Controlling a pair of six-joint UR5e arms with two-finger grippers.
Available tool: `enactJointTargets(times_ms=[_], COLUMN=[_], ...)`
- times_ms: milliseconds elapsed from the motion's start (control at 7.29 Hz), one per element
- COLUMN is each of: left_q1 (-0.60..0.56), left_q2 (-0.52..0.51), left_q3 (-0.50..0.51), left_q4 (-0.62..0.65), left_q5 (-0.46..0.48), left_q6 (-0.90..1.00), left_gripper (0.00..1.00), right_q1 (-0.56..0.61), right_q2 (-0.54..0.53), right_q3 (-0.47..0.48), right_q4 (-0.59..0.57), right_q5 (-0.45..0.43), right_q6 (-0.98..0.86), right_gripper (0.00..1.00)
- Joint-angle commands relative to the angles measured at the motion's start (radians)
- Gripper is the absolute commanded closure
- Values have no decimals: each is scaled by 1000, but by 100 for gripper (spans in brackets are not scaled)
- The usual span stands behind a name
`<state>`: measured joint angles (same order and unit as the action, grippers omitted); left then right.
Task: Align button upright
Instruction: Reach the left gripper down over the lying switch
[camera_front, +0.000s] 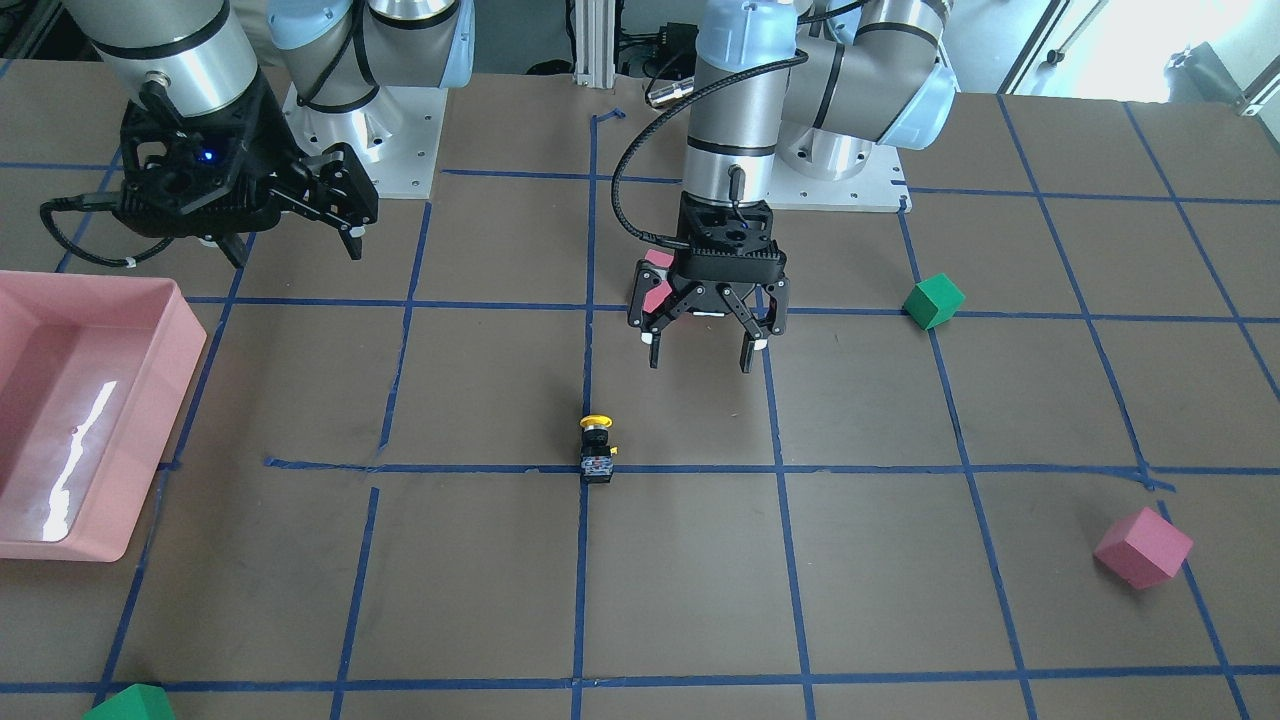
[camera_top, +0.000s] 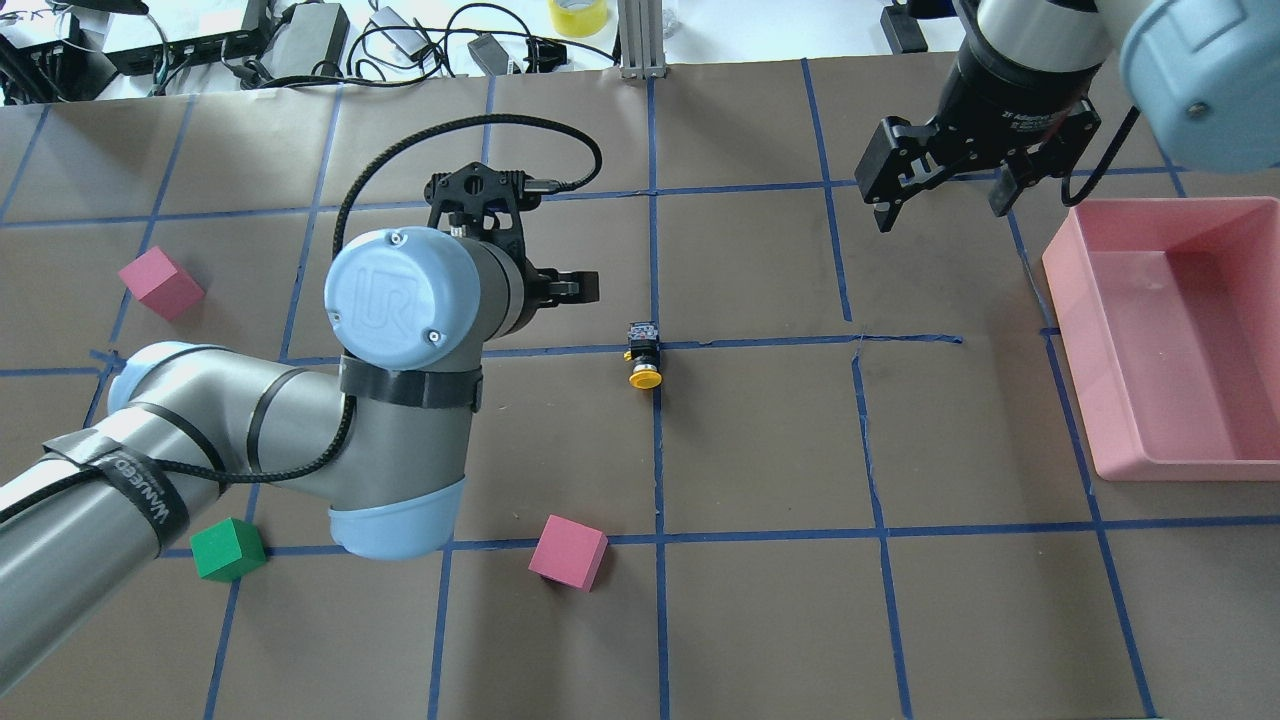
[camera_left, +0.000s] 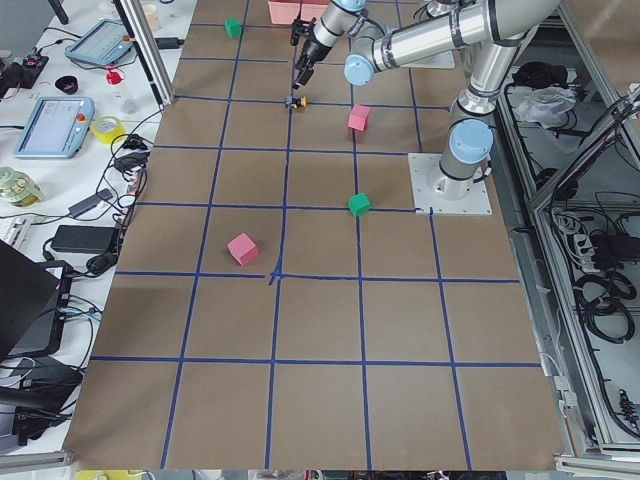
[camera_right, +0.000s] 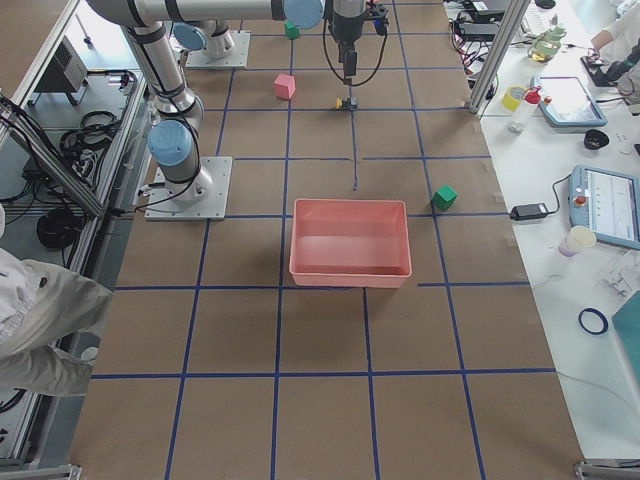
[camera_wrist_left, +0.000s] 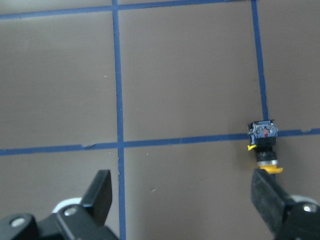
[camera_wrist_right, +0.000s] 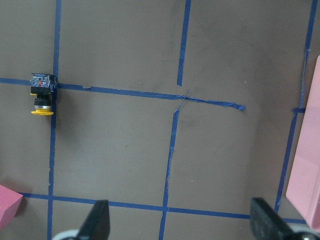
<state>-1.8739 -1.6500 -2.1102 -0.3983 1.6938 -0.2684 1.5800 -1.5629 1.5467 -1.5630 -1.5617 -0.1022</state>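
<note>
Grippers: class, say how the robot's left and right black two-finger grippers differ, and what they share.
The left gripper hangs close to the yellow-capped push-button; the right gripper is far from it. The right gripper is near the pink plastic tray; the left gripper is mid-table. Both are open and empty.

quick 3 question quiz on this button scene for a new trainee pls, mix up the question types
1. True or false: the left gripper is shut on the button.
2. Multiple choice: the button's yellow cap points A) toward the robot's base, B) away from it, C) straight up.
3. Fill in: the right gripper is ____.

Key: 1 false, it is open and apart from the button; 2 A, the button lies on its side; 3 open.
</note>
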Motion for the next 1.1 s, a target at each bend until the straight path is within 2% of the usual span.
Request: enactJointTargets(times_ms=[0, 275, 686, 961], left_q1=[-95, -174, -194, -243], left_q2=[-98, -209, -373, -463], left_q3=[-19, -22, -45, -43], left_q4=[128, 235, 486, 571], left_q5=[75, 148, 149, 167], left_q6=[-165, -227, -245, -273], left_gripper=[2, 5, 6, 7], right_q1=[0, 0, -2, -2], right_q2=[1, 1, 3, 3], right_q3=[1, 4, 10, 12], right_q4=[0, 0, 0, -6], right_q5=[0, 0, 26, 26], right_q6=[-2, -2, -1, -16], right_gripper=[0, 0, 0, 0])
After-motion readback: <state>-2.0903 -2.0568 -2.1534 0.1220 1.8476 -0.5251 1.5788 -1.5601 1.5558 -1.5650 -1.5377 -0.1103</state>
